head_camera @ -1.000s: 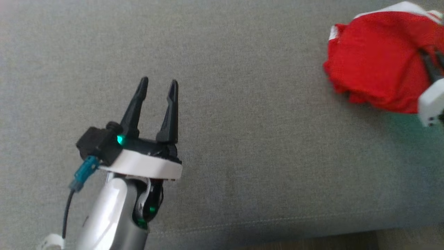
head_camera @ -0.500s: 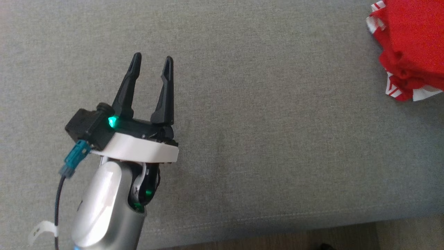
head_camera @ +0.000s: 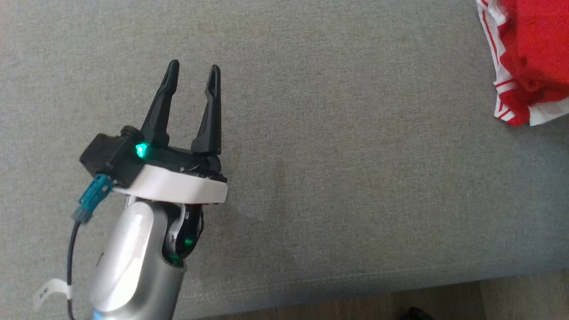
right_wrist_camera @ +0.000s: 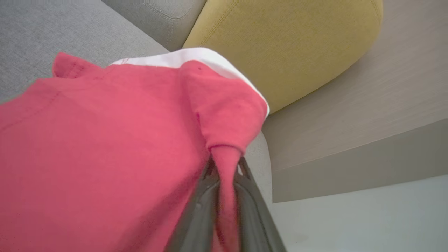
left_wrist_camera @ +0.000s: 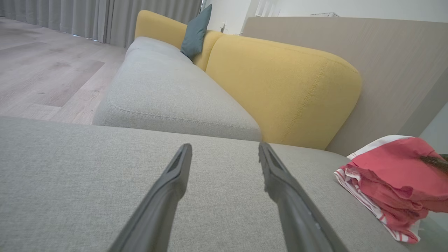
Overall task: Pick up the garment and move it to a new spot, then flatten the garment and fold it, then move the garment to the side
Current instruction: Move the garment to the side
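Two pincers, state: left pincer [head_camera: 194,66] released, fingers spread with nothing between them; right pincer [right_wrist_camera: 225,169] clenched on a pinch of the garment [right_wrist_camera: 105,140].
Left pincer, position: over the bare grey seat [head_camera: 333,178], fingers pointing toward the back of the sofa; green light [head_camera: 141,150] lit at its base.
Right pincer, grasp: a narrow twist of red cloth runs down between my two dark fingers [right_wrist_camera: 196,210]; the rest of the cloth bunches up ahead of them.
Garment, look: red, with a white band and red-and-white striped trim along one edge; crumpled, not flat.
Garment, place: far right end of the grey seat, well apart from my left pincer, near the yellow backrest [left_wrist_camera: 280,87]. In the left wrist view its striped edge lies low against the seat; I cannot tell whether all of it rests there.
Beyond the seat: a second grey seat [left_wrist_camera: 168,98] alongside, with a teal cushion [left_wrist_camera: 196,31] leaning on the yellow back.
Room: wood floor [left_wrist_camera: 42,70], grey curtains [left_wrist_camera: 87,17], pale wood-grain panel [left_wrist_camera: 385,52] behind the sofa.
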Tool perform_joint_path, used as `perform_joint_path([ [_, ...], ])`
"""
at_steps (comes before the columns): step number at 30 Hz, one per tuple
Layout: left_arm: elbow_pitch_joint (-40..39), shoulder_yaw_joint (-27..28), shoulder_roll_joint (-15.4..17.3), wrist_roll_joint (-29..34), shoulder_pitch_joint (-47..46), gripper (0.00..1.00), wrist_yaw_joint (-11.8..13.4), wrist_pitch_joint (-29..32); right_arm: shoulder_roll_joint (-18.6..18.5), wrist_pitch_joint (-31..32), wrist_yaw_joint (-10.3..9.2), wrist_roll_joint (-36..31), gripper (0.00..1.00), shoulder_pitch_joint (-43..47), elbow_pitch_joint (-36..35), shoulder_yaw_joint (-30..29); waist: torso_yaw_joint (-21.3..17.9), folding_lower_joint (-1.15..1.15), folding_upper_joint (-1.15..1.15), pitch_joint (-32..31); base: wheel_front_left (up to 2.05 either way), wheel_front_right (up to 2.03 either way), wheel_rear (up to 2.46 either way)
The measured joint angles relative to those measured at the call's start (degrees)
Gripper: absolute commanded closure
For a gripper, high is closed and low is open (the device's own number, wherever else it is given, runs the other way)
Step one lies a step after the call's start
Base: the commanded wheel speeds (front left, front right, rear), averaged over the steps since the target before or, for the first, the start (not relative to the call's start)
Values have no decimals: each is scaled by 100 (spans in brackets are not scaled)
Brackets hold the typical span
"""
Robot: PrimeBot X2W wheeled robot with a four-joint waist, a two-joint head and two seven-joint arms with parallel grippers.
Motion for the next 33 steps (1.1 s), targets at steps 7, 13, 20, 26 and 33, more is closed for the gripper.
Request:
perform_joint_path([
  [7,51,45,0,0,0,0,0,0,191,-8,0,-99,0,62,-60,-207,-34,0,0,-69,0,0,0],
  [13,78,45,0,-1,2,0,-1,0,366,-27,0,-121,0,67,-259,-313,-35,0,0,-161,0,0,0],
  [20,89,82,0,-2,63,0,1,0,1203,-459,0,40,0,80,-666,-600,-18,0,0,-479,0,0,0],
  [26,49,164,0,-58,282,0,8,0,2342,-953,0,322,0,499,-1192,-950,9,0,0,-908,0,0,0],
  [33,26,232,2,-60,676,0,58,0,3613,-1306,0,345,0,1438,-1569,-1125,65,0,0,-1437,0,0,0],
])
